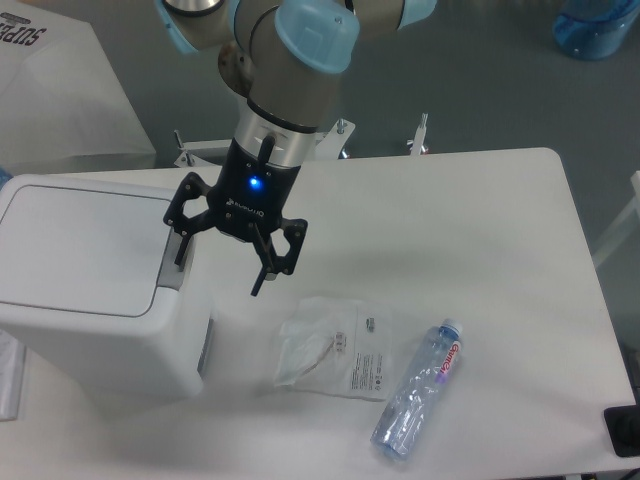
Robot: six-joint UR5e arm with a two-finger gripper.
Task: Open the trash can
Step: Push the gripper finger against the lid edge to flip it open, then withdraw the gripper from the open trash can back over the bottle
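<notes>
The gripper [219, 265], black with a blue light on its body, hangs with its fingers spread and nothing between them. One fingertip overlaps the grey push tab [172, 268], partly hiding it; whether it touches cannot be told. Directly to that side sits the trash can [90, 290], a boxy white plastic bin with rounded corners, its flat lid [80, 247] shut and its edge cut off by the frame. Below the other finger lies a crinkled clear plastic bag [335, 348]. Beyond it rests a transparent bottle [418, 400] on the white table [480, 240].
</notes>
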